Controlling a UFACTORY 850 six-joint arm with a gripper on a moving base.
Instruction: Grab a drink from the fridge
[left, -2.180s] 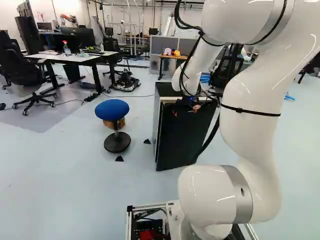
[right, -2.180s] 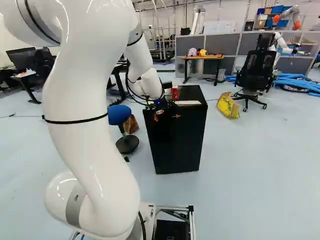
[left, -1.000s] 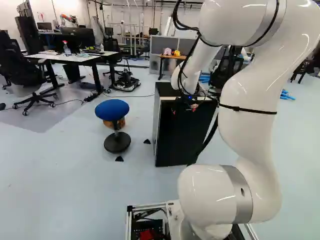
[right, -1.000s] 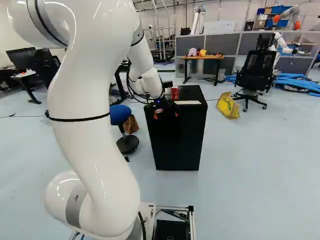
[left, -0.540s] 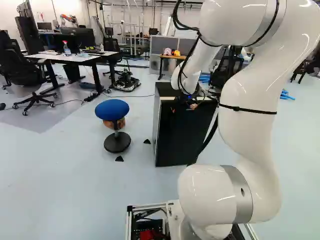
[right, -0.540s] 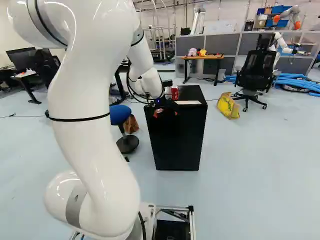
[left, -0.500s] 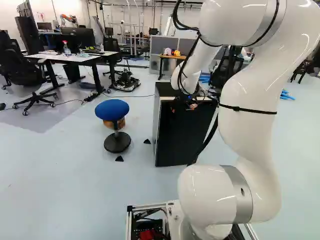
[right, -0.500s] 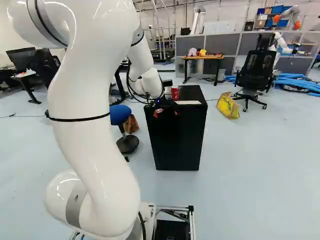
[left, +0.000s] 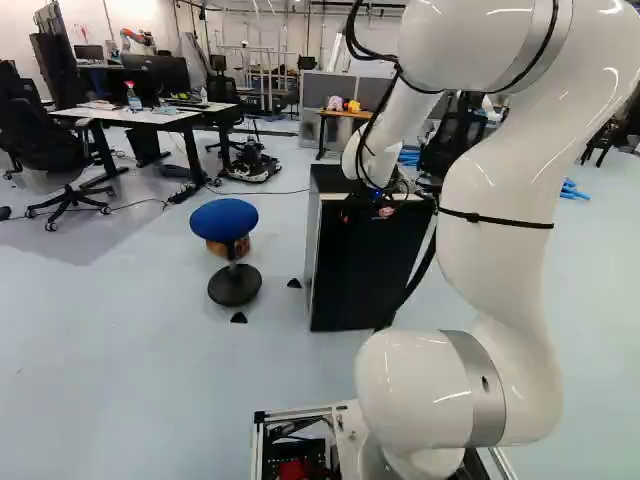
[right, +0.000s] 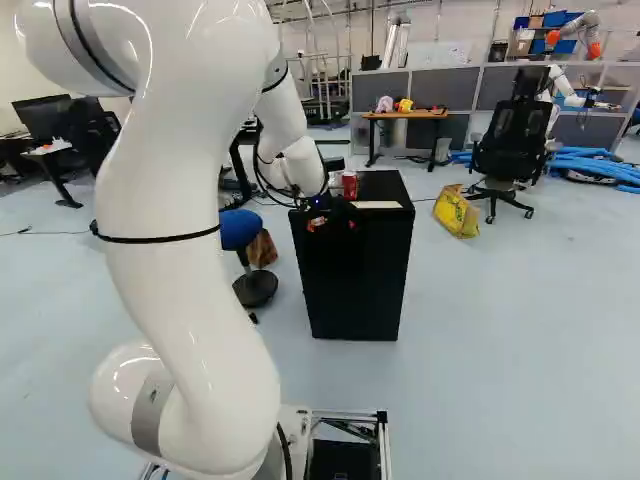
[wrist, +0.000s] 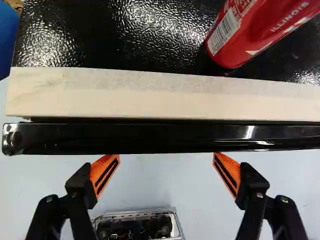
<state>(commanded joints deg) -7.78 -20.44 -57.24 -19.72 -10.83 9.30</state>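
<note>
While atop fridge (right: 370, 285), can (wrist: 245, 37) beyond strip (wrist: 150, 97).

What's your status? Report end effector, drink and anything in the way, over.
End effector open, by the door's top edge. Red can atop fridge, ungripped. Door looks shut or nearly so, hiding the inside.

Black fridge (right: 355, 290); red can (wrist: 245, 37), upright, on top

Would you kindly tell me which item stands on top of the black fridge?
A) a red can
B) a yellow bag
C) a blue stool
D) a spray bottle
A: the red can stands on the black top of the fridge, behind the pale strip along its front edge.
</note>
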